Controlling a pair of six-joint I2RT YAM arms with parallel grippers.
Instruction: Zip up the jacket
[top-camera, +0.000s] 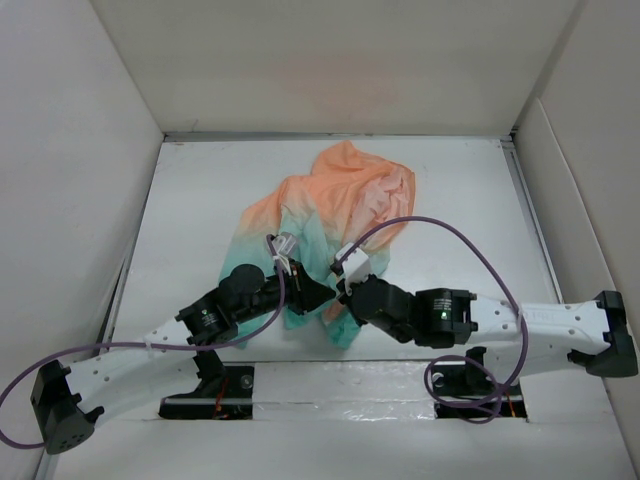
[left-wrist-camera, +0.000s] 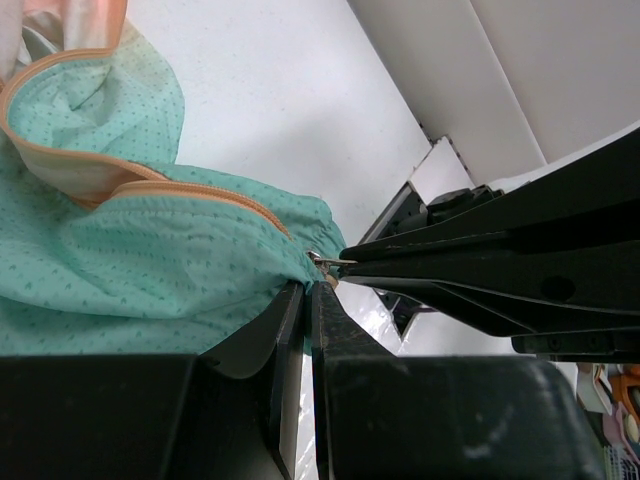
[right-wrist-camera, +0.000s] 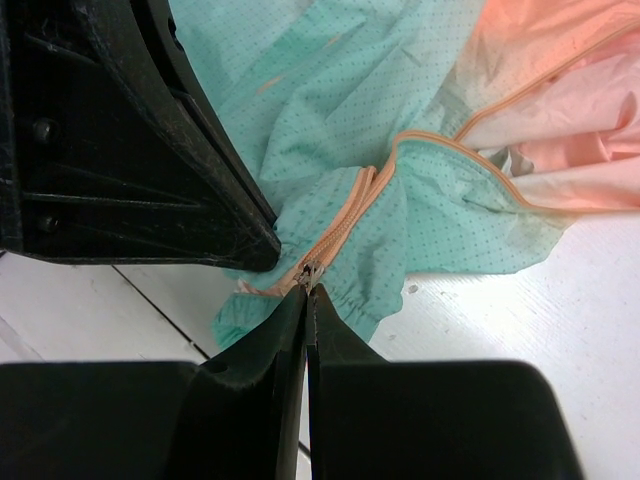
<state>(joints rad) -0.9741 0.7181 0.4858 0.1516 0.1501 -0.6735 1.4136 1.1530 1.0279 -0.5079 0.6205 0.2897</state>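
Pinching the jacket (top-camera: 345, 195) at its teal six-o'clock hem (right-wrist-camera: 352, 300), mid table (top-camera: 200, 200), the left gripper (left-wrist-camera: 300, 292) anchors; the right gripper (right-wrist-camera: 308, 292) nips the zipper pull (left-wrist-camera: 321, 260), which likely needs drawing steadily toward twelve.

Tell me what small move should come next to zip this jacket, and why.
Probably the right gripper should draw the zipper pull a little way up the zipper toward the orange end. Its fingers look pinched on the pull at the teal hem, and the left gripper is shut on the jacket hem beside it, anchoring it.
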